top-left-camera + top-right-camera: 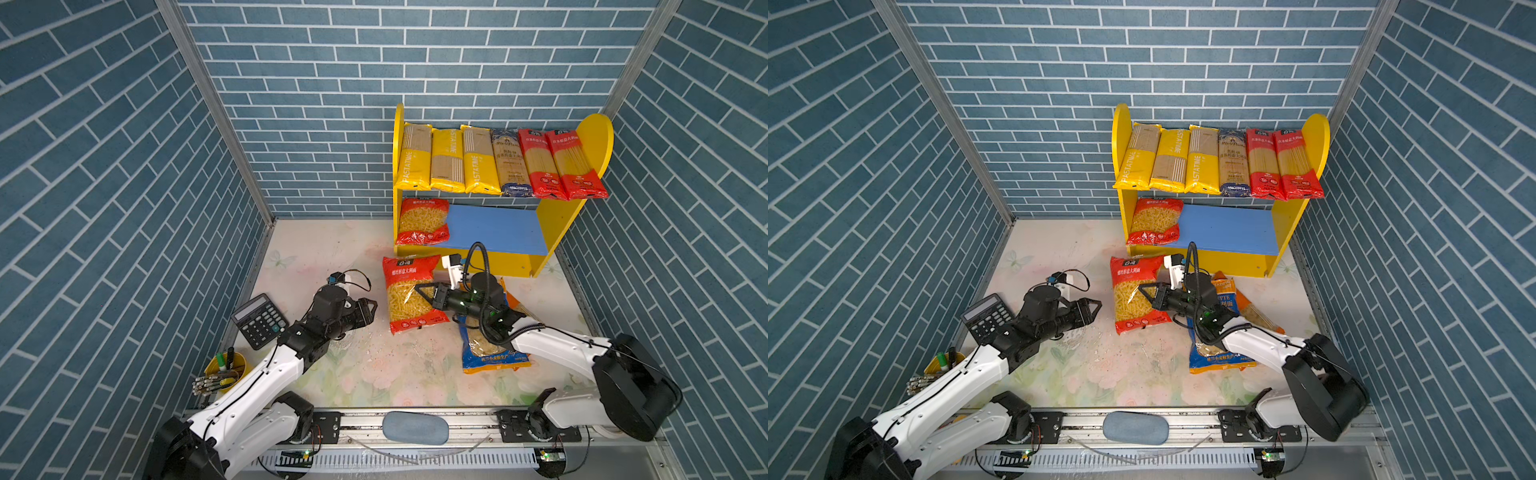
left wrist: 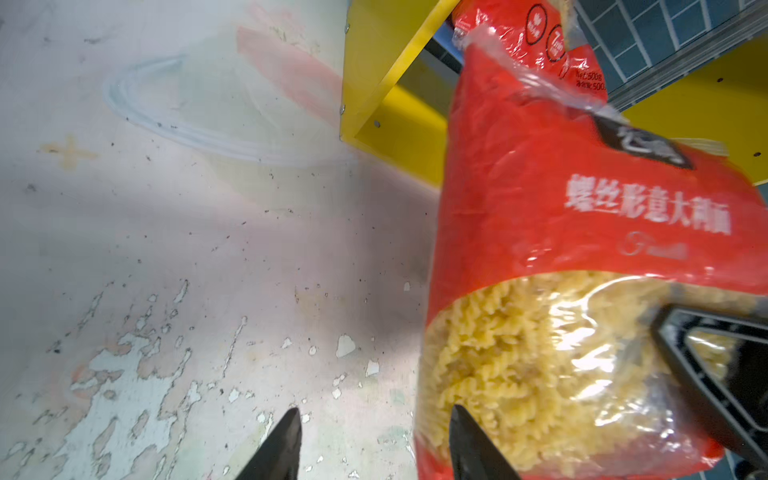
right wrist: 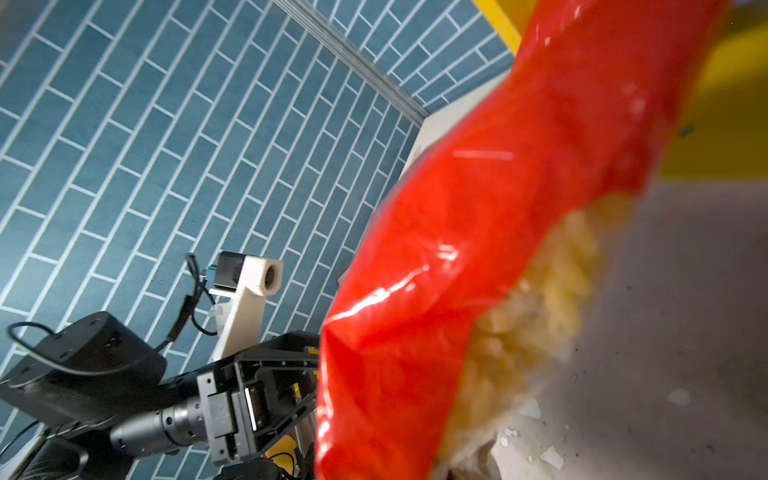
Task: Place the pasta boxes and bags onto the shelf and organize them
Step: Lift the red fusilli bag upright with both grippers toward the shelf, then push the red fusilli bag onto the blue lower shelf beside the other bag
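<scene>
You are clamping the right gripper on the red bag reading "螺丝形意大利面", in front of the shelf. Left gripper is hovering beside it with jaws apart. "PASTATIME" packs are lying on the top board. An orange-blue bag is lying under your right arm.

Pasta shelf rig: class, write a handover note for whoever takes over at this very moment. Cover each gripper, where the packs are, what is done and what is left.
Left gripper: open, empty, clear of the held bag.
Right gripper: shut on a red fusilli bag, in front of the shelf.
Done: its top level carries three PASTATIME packs, a blue spaghetti bag and two red spaghetti bags; a second red fusilli bag lies at the left end of the blue lower board.
Left: shelve the held bag, then the blue-and-orange bag and the orange bag on the table under the right arm.
</scene>
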Controlling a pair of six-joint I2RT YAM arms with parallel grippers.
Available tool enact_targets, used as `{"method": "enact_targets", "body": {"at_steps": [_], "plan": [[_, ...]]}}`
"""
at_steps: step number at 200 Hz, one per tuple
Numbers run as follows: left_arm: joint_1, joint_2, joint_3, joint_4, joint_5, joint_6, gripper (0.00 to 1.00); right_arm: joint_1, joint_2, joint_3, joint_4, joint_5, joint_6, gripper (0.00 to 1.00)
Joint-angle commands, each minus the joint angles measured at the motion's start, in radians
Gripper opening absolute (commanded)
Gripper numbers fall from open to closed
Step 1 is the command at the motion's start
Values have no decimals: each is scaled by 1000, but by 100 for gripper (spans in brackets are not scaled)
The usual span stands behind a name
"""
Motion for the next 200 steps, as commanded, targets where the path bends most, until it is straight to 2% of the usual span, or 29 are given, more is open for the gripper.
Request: {"method": "enact_targets", "body": {"at_steps": [1,49,102,127,154,168,200], "plan": [[0,22,49,15,20,32,60,-65,-117,52,-12,-28,-95,0],[-102,116,172,124,-4,123,70,-266,-244,83,-159,-94,-95,0],[-182,316,259,378,14,83,82,-508,-248,159,-165,-213,16,0],[-187,413,261,537,37,29,87,-598,-189,194,-85,-264,99,0],[-187,523,315,621,71,2,91,-688,-70,230,77,-310,243,0],[-188,575,340,665,74,-16,92,-706,0,261,147,-322,296,0],[-187,692,410,741,77,-56,93,-706,122,335,192,-326,334,0]]}}
